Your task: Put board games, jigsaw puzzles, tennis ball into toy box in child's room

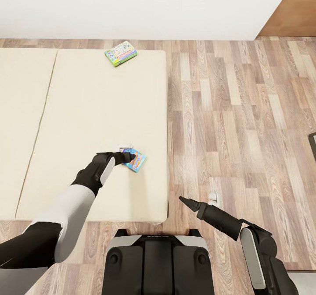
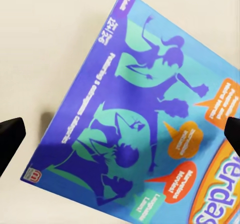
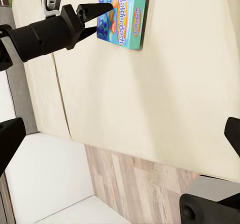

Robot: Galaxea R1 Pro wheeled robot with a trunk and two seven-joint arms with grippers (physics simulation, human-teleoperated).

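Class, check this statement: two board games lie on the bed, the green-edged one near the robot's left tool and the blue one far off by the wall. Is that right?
Not quite: the two are swapped. In the head view the blue game lies by the left tool, and the green-edged game lies far off by the wall. Both do lie on the bed.

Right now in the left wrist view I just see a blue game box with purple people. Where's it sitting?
Observer: The Balderdash board game lies on the bed, near its floor-side edge.
Operator: Is there another game?
Observer: Yes, a green-edged board game lies farther up the bed, by the wall.
Operator: Where's my other arm?
Observer: The right gripper hangs over the wooden floor beside the bed, fingers open.
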